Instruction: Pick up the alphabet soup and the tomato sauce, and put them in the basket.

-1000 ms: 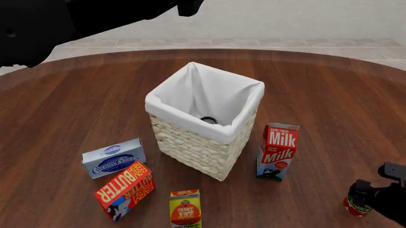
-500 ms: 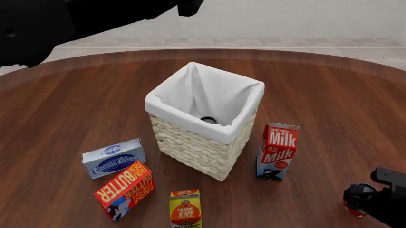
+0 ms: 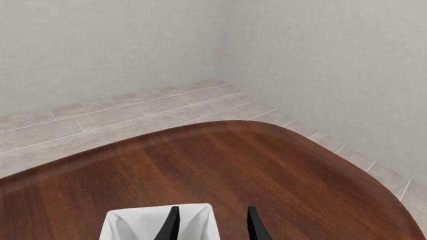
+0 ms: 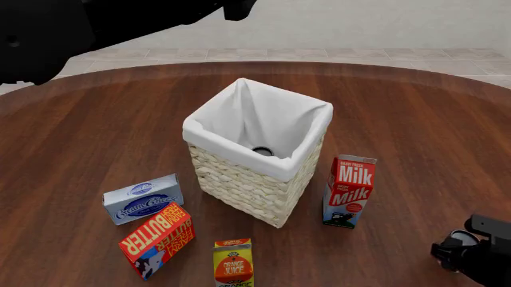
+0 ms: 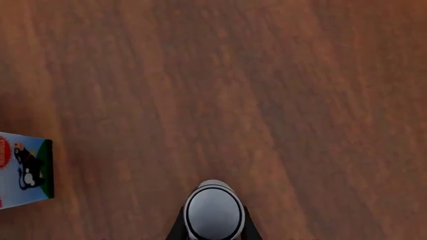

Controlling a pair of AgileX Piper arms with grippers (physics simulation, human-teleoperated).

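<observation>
The cream wicker basket with white lining stands at the table's middle. A can's round top shows at its bottom, label hidden; it looks like the alphabet soup. The tomato sauce can stands at the front right, only its grey top showing. My right gripper is down over it, a finger close on each side of the can; the jaws look open. My left arm is raised at the back left. Its gripper is open and empty, high above the basket's lining.
A milk carton stands right of the basket and left of the right gripper; it also shows in the right wrist view. A cream cheese box, a butter box and an orange juice carton stand at the front left.
My right gripper has come down and forward over the tomato sauce can, covering its red label; only the grey top still shows. The left arm has not moved.
</observation>
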